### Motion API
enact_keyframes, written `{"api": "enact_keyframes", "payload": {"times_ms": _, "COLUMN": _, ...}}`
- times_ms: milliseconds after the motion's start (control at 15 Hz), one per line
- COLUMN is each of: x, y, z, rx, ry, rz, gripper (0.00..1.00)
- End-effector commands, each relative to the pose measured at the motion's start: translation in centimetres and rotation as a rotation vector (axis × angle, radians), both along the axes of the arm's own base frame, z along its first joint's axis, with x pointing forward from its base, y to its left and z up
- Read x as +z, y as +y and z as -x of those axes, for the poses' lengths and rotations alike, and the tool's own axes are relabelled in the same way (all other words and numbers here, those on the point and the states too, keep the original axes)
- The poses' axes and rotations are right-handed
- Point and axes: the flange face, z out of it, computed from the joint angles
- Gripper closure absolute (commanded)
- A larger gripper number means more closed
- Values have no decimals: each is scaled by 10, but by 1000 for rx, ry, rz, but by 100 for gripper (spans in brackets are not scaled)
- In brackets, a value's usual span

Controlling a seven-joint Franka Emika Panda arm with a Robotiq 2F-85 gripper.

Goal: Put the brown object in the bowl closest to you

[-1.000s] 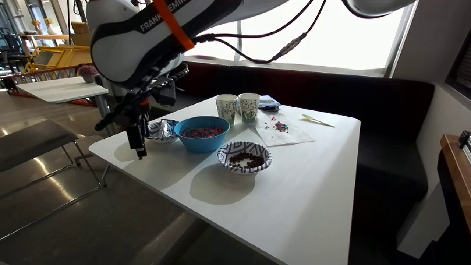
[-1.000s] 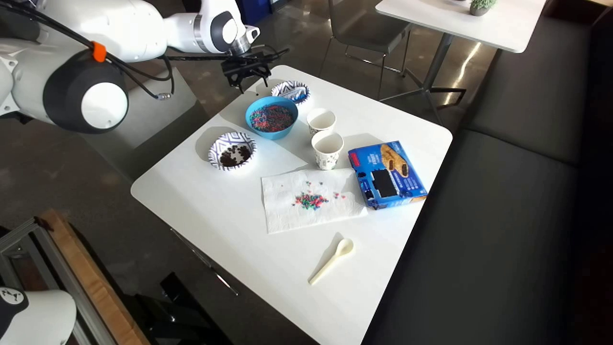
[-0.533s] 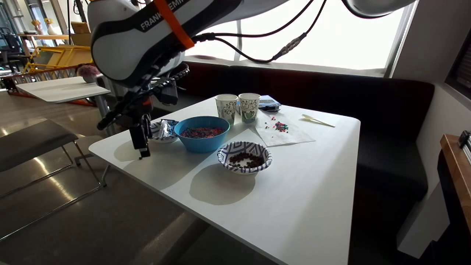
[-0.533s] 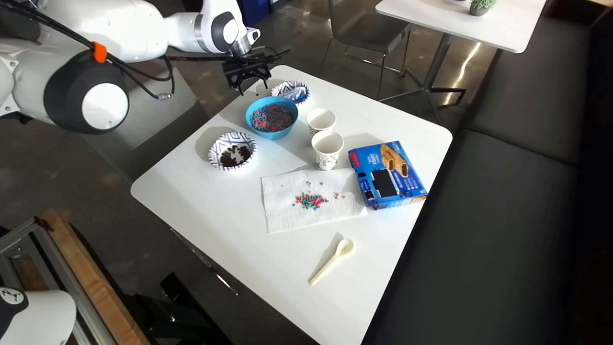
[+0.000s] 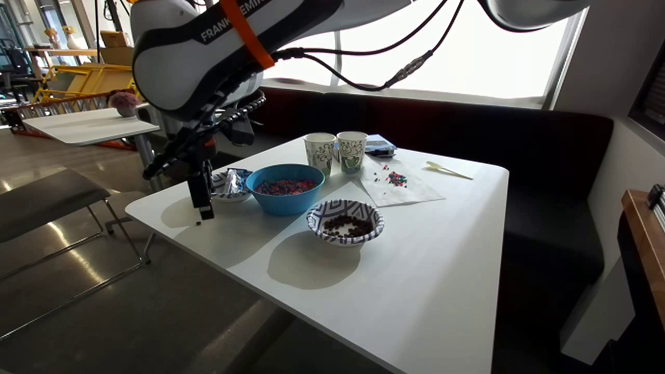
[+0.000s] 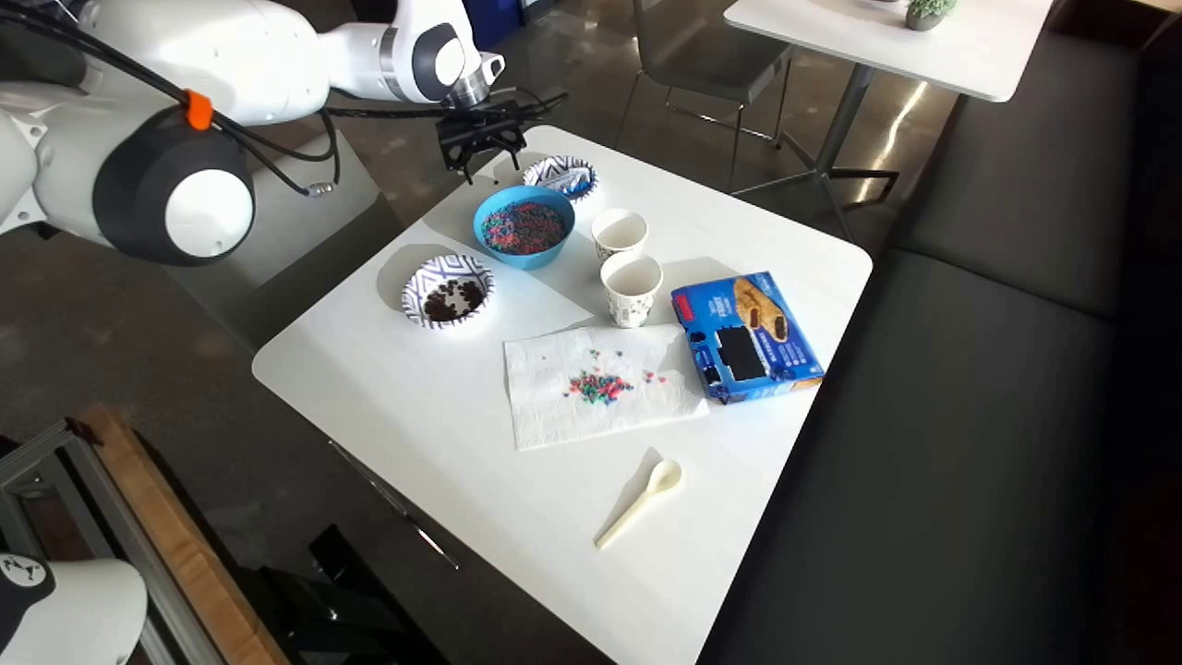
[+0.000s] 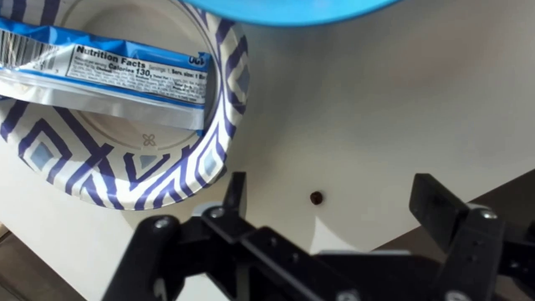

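The gripper (image 7: 328,184) is hovering over one corner of the white table (image 6: 388,397), its jaws standing wide apart and gripping nothing. Below, a small brown ball (image 7: 316,198) is lying on that surface; in the wrist view it is showing between the jaws, touching neither. The reach is therefore looking nearly lined up, while the lowering, pinch, lift, carry and drop are all waiting to be done.

Near the ball, a patterned paper bowl (image 7: 142,179) is carrying a wrapped snack bar (image 7: 138,79), and next to it a blue bowl (image 5: 286,206) is holding red, green and blue bits (image 5: 286,187). Farther off, a second patterned paper bowl (image 5: 345,208) is containing many similar brown balls (image 5: 361,227); I am taking it as the likeliest target, though the pictures are not settling which bowl counts as closest.

Beyond the bowls, two paper cups (image 5: 319,153), a paper towel (image 6: 591,425) bearing more colored bits (image 6: 600,388), a blue snack box (image 6: 757,319) and a cream-colored spoon (image 6: 663,477) are sitting outside the task.
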Motion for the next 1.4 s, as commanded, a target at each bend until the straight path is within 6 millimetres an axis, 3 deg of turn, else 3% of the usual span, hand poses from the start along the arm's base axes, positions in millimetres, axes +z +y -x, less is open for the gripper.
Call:
{"api": "enact_keyframes", "payload": {"times_ms": 0, "x": -8, "y": -1, "z": 0, "rx": 44, "ry": 10, "rz": -26, "gripper": 0}}
{"api": "enact_keyframes", "payload": {"times_ms": 733, "x": -21, "y": -1, "z": -1, "rx": 127, "ry": 2, "rz": -65, "gripper": 1}}
{"api": "enact_keyframes", "payload": {"times_ms": 1133, "x": -16, "y": -9, "z": -7, "rx": 143, "ry": -18, "rz": -126, "gripper": 24}}
{"api": "enact_keyframes", "payload": {"times_ms": 1333, "x": -17, "y": -14, "z": -9, "rx": 149, "ry": -15, "rz": -158, "gripper": 25}}
